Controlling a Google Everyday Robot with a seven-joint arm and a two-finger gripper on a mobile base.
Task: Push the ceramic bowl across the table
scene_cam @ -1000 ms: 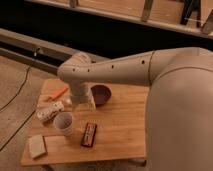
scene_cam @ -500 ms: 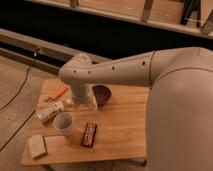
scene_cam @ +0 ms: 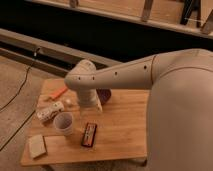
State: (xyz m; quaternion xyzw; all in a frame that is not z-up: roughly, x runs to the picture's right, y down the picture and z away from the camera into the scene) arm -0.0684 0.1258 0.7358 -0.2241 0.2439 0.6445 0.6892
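Observation:
The ceramic bowl (scene_cam: 104, 93) is dark maroon and sits near the far edge of the wooden table (scene_cam: 125, 125), partly hidden behind my arm. My gripper (scene_cam: 93, 106) hangs down from the white arm, well above the table top. It is just in front of and to the left of the bowl. I cannot tell whether it touches the bowl.
A white cup (scene_cam: 64, 122) stands in front of the gripper on its left. A dark snack bar (scene_cam: 90, 134) lies beside the cup. A pale packet (scene_cam: 49, 113), an orange item (scene_cam: 59, 93) and a beige sponge (scene_cam: 37, 146) lie on the table's left side. A cable (scene_cam: 20, 92) runs over the floor at left.
My arm has shifted slightly to the right, toward the bowl. The bowl stays in about the same place.

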